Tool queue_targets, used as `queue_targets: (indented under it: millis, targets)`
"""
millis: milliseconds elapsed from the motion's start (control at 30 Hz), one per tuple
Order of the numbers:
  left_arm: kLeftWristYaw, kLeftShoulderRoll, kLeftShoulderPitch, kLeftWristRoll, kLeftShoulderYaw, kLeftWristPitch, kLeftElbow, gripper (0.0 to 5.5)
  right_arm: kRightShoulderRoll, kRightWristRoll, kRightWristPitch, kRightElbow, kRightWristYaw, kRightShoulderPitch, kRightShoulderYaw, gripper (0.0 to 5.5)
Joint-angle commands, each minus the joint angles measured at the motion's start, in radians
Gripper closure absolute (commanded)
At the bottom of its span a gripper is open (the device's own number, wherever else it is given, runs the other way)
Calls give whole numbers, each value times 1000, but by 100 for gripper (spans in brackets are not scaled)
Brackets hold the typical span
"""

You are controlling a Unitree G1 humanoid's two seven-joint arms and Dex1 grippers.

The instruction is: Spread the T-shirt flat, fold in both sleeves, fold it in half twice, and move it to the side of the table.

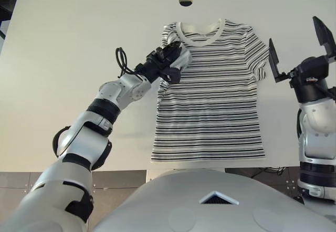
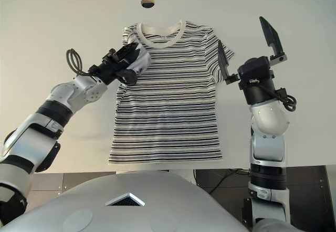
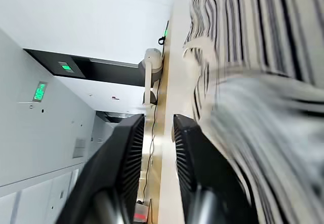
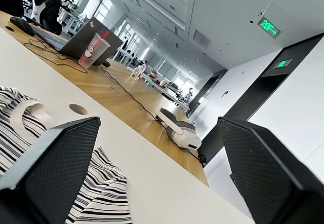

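**White flat-topped table**. We record it under both grippers, running on past each of them toward the far edge.

**Short-sleeved T-shirt of black-and-white striped cloth**. It lies front-up on the table between the two grippers. The body is flat, with the hem toward the robot.

**Right gripper, black, two-fingered**. We place it over bare table just off the T-shirt's right side. Its fingers are spread wide, with nothing between them.

**Left gripper, black, two-fingered**. It sits over the T-shirt's left shoulder. Its fingers stand a narrow slot apart, and we see no cloth inside that slot. Blurred striped cloth lies along the outer side of one finger.

**Right sleeve**. It is laid out flat, just beside the right gripper's nearer finger. We cannot tell whether the two touch.

**Left sleeve**. It is turned in over the chest with its pale inner side showing, and rests against the left gripper's tips.

**White ribbed neckband**. It lies between the grippers, nearer the left one.

**Small round hole in the tabletop**. It sits beyond the neckband, past the left gripper's tips and well apart from the right gripper.
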Motion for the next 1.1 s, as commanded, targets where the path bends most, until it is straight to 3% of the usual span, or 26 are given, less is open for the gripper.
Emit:
queue_targets:
  millis: [33, 133, 233, 367, 533, 767, 1100]
  targets:
    - [5, -12, -5, -37, 36, -4, -17, 380, -39, -128, -16, 144, -72, -79, -10, 123]
    - [-3, -23, 7, -101, 80, -34, -51, 333, -90, -285, -48, 343, -182, -180, 14, 123]
    - [-1, -23, 40, -186, 154, -50, -119, 287, -208, -516, -67, 631, -304, -392, 119, 123]
    - [-6, -11, 119, -315, 274, -61, -260, 287, -299, -737, -53, 1083, -400, -712, 307, 123]
    - [-30, 2, 191, -311, 316, -32, -362, 287, -268, -849, -84, 1355, -445, -853, 478, 123]
    - [-59, -7, 229, -280, 321, -11, -422, 287, -217, -912, -153, 1484, -512, -861, 651, 123]
    - [-69, -13, 244, -250, 320, -12, -420, 287, -213, -907, -328, 1451, -526, -874, 761, 123]
